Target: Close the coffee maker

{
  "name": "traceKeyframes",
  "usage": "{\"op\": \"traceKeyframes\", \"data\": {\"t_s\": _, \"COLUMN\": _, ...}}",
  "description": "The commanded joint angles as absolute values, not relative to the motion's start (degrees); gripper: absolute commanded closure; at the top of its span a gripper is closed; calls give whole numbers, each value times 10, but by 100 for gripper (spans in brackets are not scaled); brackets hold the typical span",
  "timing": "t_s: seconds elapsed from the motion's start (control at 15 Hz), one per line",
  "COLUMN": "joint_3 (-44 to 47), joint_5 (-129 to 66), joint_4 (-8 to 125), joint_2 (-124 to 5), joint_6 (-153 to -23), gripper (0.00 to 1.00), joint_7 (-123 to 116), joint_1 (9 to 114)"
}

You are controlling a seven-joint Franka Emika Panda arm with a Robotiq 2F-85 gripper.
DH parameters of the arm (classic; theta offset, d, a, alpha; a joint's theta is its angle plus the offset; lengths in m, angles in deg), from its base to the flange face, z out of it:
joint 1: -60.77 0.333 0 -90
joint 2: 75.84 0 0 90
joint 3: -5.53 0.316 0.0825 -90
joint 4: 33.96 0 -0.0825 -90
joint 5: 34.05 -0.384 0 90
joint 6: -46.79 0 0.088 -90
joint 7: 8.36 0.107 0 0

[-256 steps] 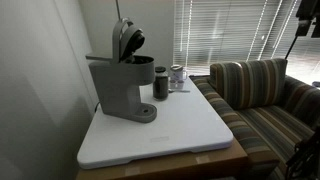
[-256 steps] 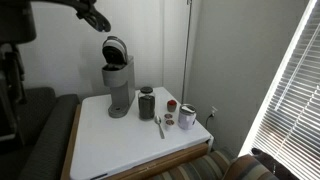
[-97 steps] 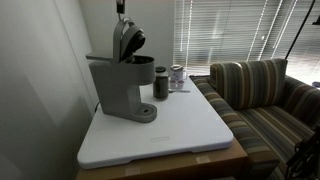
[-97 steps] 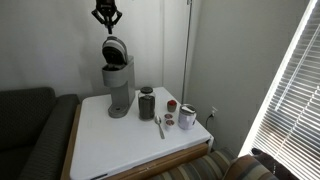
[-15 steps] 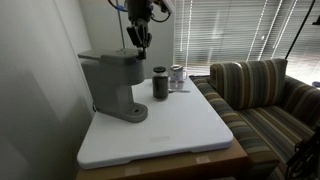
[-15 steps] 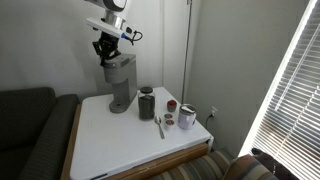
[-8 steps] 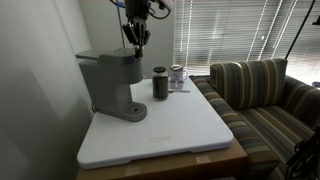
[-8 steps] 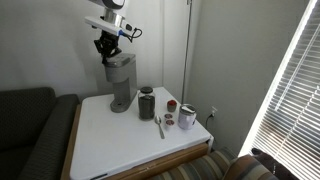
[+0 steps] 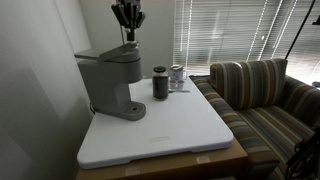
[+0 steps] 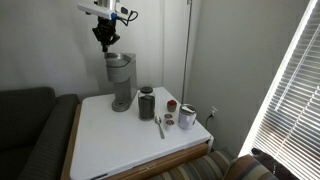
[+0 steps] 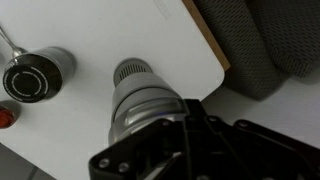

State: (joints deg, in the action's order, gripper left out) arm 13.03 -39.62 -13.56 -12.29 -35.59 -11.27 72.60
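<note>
The end effector [image 9: 126, 17] had lifted off the lid it was pressing a moment before and hung just above the coffee maker [image 9: 110, 80]. Its fingers were together. Directly below it the lid was tilted up at the front, so the closing didn't look done to me.

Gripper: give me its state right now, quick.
Black Robotiq gripper: holds nothing, hangs above the tall matte grey coffee maker; shut.

The coffee maker [image 9: 110, 80] looks matt, probably plastic.
</note>
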Motion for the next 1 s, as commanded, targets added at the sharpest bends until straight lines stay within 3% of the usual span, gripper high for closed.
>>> {"op": "traceKeyframes", "data": {"t_s": 0.0, "joint_3": 119, "joint_5": -386, "joint_4": -127, "joint_2": -134, "joint_6": -380, "gripper": 100, "joint_7": -101, "joint_1": 735}}
{"op": "traceKeyframes", "data": {"t_s": 0.93, "joint_3": 121, "joint_5": -398, "joint_4": -134, "joint_2": -106, "joint_6": -363, "gripper": 100, "joint_7": 7, "joint_1": 734}}
